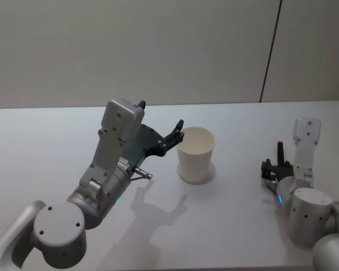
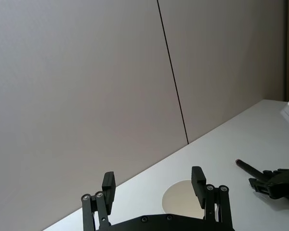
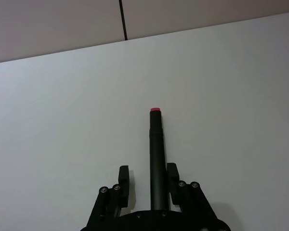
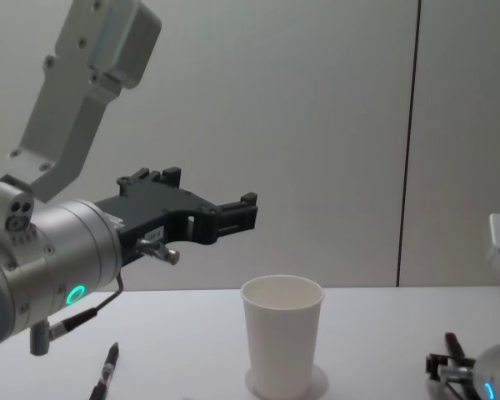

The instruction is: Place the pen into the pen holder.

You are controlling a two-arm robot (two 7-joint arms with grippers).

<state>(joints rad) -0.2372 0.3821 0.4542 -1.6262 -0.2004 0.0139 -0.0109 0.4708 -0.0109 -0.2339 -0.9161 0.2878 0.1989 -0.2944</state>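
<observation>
Though apart from pen holder, pen within open right pincer.

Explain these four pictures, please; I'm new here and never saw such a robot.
It is a two-armed robot at a white table. The head picture looks down from above, the chest picture across the table, each wrist picture out along one arm's gripper. A white paper cup, the pen holder, stands mid-table. The left gripper hangs open and empty beside its rim. The right gripper, low on the right, has a dark, red-tipped pen in it; whether it grips is unclear. A second pen lies below the left arm.
</observation>
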